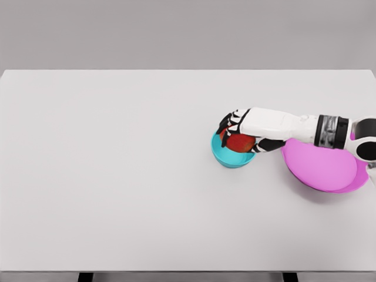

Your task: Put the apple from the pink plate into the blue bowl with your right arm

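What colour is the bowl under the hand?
Blue-teal bowl, seen in the head view.

A wide white table (117, 176) stands before a plain grey wall (176, 29), evenly lit.

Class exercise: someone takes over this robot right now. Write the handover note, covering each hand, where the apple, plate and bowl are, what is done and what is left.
Right hand: over the blue bowl, fingers curled around the apple.
Left hand: not in view.
Apple: inside the bowl's rim, in the hand's grasp; whether it rests on the bottom cannot be told.
Pink plate: right of the bowl, bare, partly under the right forearm.
Done: apple lifted off the plate and carried to the bowl.
Left: open the fingers, let the apple settle, withdraw the arm without tipping the bowl.
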Tool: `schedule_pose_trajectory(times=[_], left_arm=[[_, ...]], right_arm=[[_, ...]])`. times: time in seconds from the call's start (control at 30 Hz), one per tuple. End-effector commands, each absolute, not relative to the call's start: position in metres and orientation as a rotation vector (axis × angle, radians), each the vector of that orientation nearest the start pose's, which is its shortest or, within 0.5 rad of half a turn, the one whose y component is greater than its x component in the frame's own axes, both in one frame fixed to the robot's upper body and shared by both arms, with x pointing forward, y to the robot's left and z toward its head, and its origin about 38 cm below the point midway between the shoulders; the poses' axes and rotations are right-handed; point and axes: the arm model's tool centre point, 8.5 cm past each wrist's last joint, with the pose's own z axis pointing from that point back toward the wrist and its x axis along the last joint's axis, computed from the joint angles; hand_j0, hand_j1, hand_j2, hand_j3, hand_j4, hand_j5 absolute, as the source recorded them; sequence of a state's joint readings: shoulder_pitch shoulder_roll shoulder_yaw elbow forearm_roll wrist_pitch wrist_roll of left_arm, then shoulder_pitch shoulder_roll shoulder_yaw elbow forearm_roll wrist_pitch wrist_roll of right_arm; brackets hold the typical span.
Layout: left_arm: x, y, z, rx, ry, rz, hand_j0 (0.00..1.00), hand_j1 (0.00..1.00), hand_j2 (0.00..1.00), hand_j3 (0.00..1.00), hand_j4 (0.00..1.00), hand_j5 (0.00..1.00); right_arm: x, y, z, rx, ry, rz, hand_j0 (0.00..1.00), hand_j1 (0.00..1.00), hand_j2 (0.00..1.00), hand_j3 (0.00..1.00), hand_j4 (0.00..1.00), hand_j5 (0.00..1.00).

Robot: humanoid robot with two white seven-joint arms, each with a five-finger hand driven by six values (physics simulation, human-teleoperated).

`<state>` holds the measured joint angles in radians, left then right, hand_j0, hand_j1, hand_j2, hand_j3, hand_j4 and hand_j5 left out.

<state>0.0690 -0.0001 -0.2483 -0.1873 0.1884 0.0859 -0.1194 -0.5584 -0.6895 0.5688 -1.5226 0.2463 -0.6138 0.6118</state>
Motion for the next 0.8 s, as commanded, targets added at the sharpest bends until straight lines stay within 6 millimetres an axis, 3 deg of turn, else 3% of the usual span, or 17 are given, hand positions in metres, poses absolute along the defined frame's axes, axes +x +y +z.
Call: schedule_pose_trajectory(times=[0.0, 0.27, 0.3, 0.33, 0.63, 0.77], left_arm=[[0.009, 0.246, -0.264, -0.072, -0.022, -0.062, 1.0, 1.0, 1.0, 1.0, 1.0, 1.0], [0.009, 0.246, -0.264, -0.072, -0.022, -0.062, 1.0, 1.0, 1.0, 1.0, 1.0, 1.0], [0.009, 0.246, -0.264, -0.072, -0.022, -0.062, 1.0, 1.0, 1.0, 1.0, 1.0, 1.0], [0.009, 0.246, -0.264, -0.072, -0.022, -0.062, 1.0, 1.0, 1.0, 1.0, 1.0, 1.0], [0.009, 0.246, -0.264, -0.072, -0.022, -0.062, 1.0, 1.0, 1.0, 1.0, 1.0, 1.0], [0.009, 0.246, -0.264, -0.072, -0.022, -0.062, 1.0, 1.0, 1.0, 1.0, 1.0, 1.0]], right_arm=[[0.412, -0.239, 0.199, -0.092, -1.61, 2.029, 0.59, 0.59, 0.59, 0.59, 0.59, 0.59], [0.412, -0.237, 0.2, -0.091, -1.615, 2.029, 0.63, 0.63, 0.63, 0.63, 0.63, 0.63], [0.412, -0.237, 0.198, -0.088, -1.612, 2.029, 0.74, 0.74, 0.74, 0.74, 0.74, 0.74], [0.413, -0.239, 0.199, -0.092, -1.609, 2.028, 1.0, 1.0, 1.0, 1.0, 1.0, 1.0], [0.412, -0.24, 0.2, -0.096, -1.611, 2.028, 1.0, 1.0, 1.0, 1.0, 1.0, 1.0], [0.417, -0.249, 0.22, -0.153, -1.641, 2.017, 1.0, 1.0, 1.0, 1.0, 1.0, 1.0]])
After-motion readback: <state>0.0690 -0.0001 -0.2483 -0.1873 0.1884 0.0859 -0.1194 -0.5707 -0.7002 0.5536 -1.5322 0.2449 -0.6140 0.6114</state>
